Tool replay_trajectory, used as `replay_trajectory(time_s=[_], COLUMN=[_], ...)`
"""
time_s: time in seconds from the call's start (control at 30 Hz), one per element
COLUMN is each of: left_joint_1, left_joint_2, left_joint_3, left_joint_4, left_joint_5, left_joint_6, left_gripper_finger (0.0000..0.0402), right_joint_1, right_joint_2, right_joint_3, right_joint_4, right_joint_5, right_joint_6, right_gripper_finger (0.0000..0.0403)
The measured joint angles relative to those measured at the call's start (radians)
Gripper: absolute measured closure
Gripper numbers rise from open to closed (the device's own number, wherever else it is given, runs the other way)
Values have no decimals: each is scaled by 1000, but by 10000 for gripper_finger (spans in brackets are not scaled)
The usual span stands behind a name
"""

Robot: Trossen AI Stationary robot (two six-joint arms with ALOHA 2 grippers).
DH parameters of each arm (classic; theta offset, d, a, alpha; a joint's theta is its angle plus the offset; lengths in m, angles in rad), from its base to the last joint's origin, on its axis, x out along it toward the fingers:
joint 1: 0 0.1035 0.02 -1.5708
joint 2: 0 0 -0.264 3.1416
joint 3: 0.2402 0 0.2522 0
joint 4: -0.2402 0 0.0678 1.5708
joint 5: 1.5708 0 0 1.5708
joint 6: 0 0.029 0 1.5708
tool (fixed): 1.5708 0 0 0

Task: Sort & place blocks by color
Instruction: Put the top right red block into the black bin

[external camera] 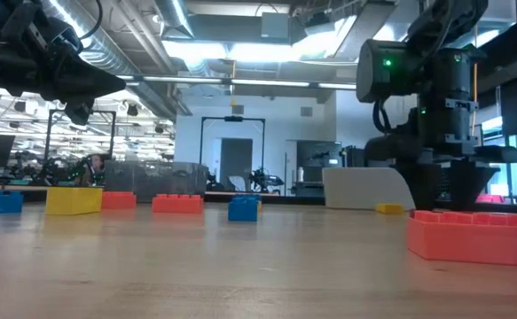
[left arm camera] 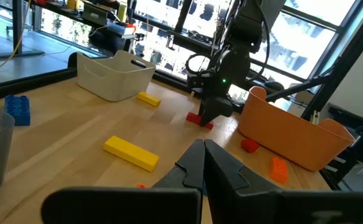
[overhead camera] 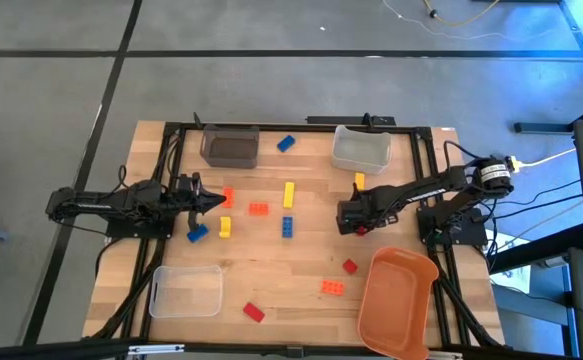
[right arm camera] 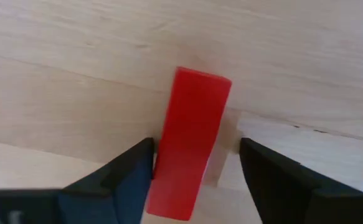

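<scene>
Small studded blocks lie scattered flat on the wooden table (overhead camera: 301, 255): red, orange, yellow and blue. My right gripper (right arm camera: 197, 165) is open and points down over a red block (right arm camera: 190, 143), one finger on each long side. In the high view this gripper (overhead camera: 356, 222) stands right of the table's middle. From the left wrist view the same red block (left arm camera: 200, 119) shows under the right arm. My left gripper (left arm camera: 203, 163) is shut and empty, raised above the table's left part (overhead camera: 211, 203), near an orange block (overhead camera: 227, 198). My right gripper comes from above, fingers across the red block, which lies flat on the table. One finger (right arm camera: 131, 171) stands right at the block's long side (right arm camera: 164, 155); I cannot tell whether it touches. The other finger (right arm camera: 262, 168) stands apart, with bare wood between.
A dark bin (overhead camera: 230, 146) and a white bin (overhead camera: 361, 149) stand at the far edge. A clear bin (overhead camera: 186, 290) is near left, an orange bin (overhead camera: 399, 300) near right. Long yellow block (overhead camera: 289, 193) and blue block (overhead camera: 288, 227) lie mid-table.
</scene>
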Motion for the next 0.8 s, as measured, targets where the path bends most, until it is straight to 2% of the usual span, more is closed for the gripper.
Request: replay_trajectory(time_s=[0.23,0.53,0.8], left_joint_1=[0,0,0], left_joint_2=[0,0,0], left_joint_3=[0,0,0], left_joint_4=[0,0,0], left_joint_5=[0,0,0], left_joint_6=[0,0,0], left_gripper_finger=[401,401,401], right_joint_1=[0,0,-1], right_joint_2=[-5,-93,-223], right_joint_3=[-2,-7,-7], right_joint_4=[-24,-46,0], right_joint_5=[2,15,3], right_joint_6=[-41,-251,-598], right_gripper_finger=[301,300,300])
